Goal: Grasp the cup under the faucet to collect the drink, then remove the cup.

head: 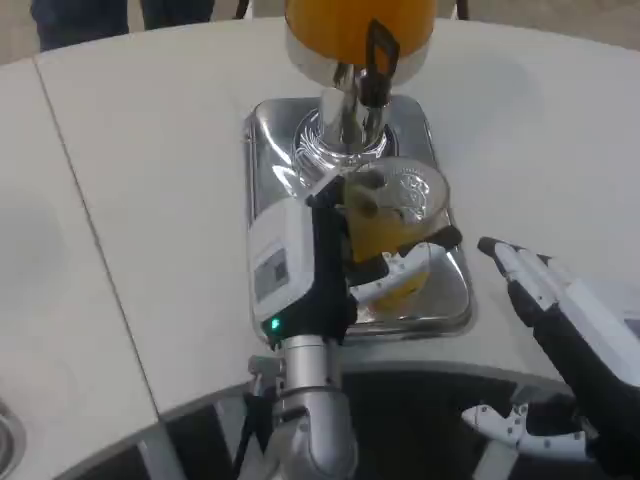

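A clear cup (398, 212) holding orange drink is held above the chrome base (268, 140) of the dispenser, below the black faucet lever (378, 62). My left hand (335, 260) wraps around the cup from its left and front, fingers curled across the cup's lower wall. The orange juice tank (355, 25) sits above on a chrome column. My right hand (555, 300) hovers to the right of the base, off the cup, with its fingers spread and nothing in them.
The white table (150, 150) runs left and behind, with a seam line down its left part. A person's legs (90, 15) stand at the far edge. The dark table edge curves just in front of me.
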`<state>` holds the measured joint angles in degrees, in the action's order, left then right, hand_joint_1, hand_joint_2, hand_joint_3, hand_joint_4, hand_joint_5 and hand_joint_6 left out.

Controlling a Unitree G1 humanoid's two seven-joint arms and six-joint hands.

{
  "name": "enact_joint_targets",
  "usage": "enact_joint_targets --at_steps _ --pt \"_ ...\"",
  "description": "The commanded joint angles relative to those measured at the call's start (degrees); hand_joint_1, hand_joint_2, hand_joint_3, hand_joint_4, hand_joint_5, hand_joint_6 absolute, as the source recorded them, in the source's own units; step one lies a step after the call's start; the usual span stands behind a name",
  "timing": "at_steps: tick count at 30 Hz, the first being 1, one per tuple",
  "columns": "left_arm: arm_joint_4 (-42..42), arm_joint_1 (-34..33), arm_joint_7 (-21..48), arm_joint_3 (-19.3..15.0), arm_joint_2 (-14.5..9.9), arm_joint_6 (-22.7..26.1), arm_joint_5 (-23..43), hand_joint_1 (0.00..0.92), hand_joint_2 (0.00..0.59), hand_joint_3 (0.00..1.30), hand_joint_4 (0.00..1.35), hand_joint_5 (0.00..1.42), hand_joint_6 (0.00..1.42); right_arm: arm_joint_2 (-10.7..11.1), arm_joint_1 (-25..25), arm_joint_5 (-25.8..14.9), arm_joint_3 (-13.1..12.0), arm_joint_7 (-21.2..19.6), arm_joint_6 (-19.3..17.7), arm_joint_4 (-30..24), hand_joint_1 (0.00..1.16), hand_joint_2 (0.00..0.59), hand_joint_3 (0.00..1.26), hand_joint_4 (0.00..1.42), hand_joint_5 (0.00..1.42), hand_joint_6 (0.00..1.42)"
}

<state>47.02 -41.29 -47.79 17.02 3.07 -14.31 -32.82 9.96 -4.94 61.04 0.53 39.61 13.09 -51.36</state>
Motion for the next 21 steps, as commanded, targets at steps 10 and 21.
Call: enact_joint_targets --at_steps 10,21 --pt "-11.9 4.91 6.55 -5.12 -7.77 -1.57 2.95 0.618 0.0 1.16 1.04 1.42 1.42 1.62 2.64 -4.32 1.73 -6.8 -2.42 4.1 0.65 0.326 0.0 0.0 0.0 0.1" --pt "-23.12 11.0 11.86 -8.63 -13.66 2.58 2.74 0.618 0.0 1.17 1.03 1.42 1.42 5.05 0.83 -6.03 -0.05 -14.07 -6.29 5.86 0.65 0.329 0.0 0.0 0.0 0.1"
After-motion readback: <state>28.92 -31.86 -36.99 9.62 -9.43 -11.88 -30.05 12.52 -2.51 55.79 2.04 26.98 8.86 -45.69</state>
